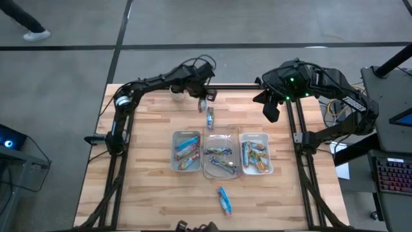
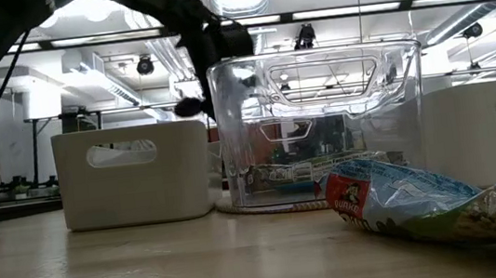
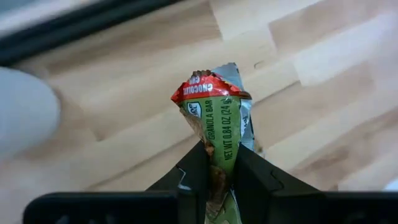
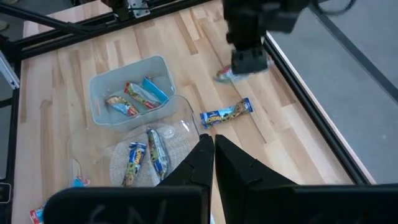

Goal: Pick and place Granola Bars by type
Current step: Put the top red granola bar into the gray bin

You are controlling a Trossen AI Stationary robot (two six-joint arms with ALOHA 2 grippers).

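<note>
L pincer (image 3: 217, 171) w/ green bar (image 3: 214, 124)

trays: left (image 1: 185, 151) | middle, clear (image 1: 219, 156) | right (image 1: 256, 153) | wooden table (image 1: 148, 187)

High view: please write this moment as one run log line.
left gripper: shut on green bar, far edge | right gripper: shut, empty, waits right | loose: blue bar near edge

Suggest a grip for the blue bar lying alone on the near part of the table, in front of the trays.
Come straight down on the blue bar and pinch across its narrow width at mid-length. It lies flat on bare wood, skewed to the table edges, so turn the wrist to its long axis. Nothing crowds it. The right gripper is shut and unladen; the left gripper holds a green bar.
</note>
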